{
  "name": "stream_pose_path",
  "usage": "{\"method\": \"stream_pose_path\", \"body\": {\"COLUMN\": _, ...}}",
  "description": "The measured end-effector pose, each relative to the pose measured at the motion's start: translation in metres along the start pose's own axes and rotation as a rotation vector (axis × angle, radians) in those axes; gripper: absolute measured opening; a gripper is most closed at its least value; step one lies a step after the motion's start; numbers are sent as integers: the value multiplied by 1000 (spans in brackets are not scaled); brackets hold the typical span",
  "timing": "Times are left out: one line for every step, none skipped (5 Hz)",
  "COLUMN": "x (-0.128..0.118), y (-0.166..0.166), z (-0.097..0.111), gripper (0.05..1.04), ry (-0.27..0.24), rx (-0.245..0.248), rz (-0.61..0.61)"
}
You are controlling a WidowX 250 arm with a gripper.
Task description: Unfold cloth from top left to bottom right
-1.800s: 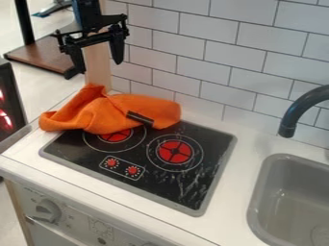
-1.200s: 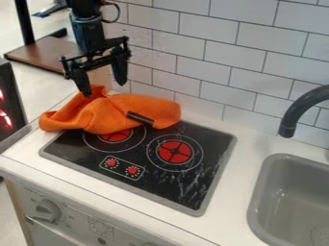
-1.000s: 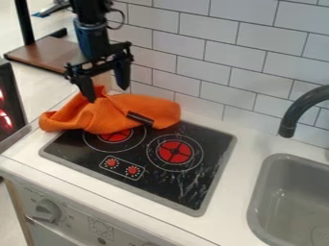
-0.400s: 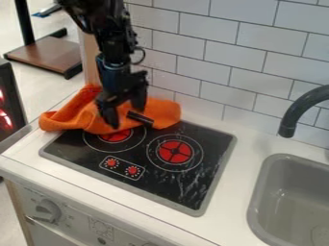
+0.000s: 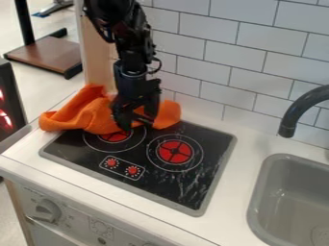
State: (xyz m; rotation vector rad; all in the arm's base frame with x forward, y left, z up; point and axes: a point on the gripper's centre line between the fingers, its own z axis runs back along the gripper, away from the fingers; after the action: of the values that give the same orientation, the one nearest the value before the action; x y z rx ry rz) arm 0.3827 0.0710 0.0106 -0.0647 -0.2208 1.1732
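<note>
The black gripper [image 5: 139, 123] hangs over the right part of the orange cloth, near the cloth's front edge. Its two fingers stand apart, open, with orange fabric visible between them; whether they touch it I cannot tell. Bunched and folded, the orange cloth [image 5: 77, 113] lies across the back left of the black stovetop and onto the white counter. A raised fold peaks at its back left. The gripper covers part of the cloth's right half and most of its dark tag.
The black stovetop [image 5: 154, 180] has red burners and knobs. To its right are a grey sink [image 5: 258, 197] and a dark curved faucet [image 5: 294, 113]. A white tiled wall [image 5: 212, 62] rises behind the counter, beside a wooden post [image 5: 96, 57] at the back left.
From above the cloth's back left, the gripper has come down and moved right and forward to the cloth's right part. The cloth looks unmoved.
</note>
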Motion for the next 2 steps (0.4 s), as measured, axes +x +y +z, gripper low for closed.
{"method": "stream_pose_path", "body": {"x": 1, "y": -2, "z": -4, "gripper": 998, "ry": 2, "rx": 2, "rz": 8}}
{"method": "stream_pose_path", "body": {"x": -3, "y": -8, "z": -9, "gripper": 997, "ry": 0, "rx": 11, "rz": -5}}
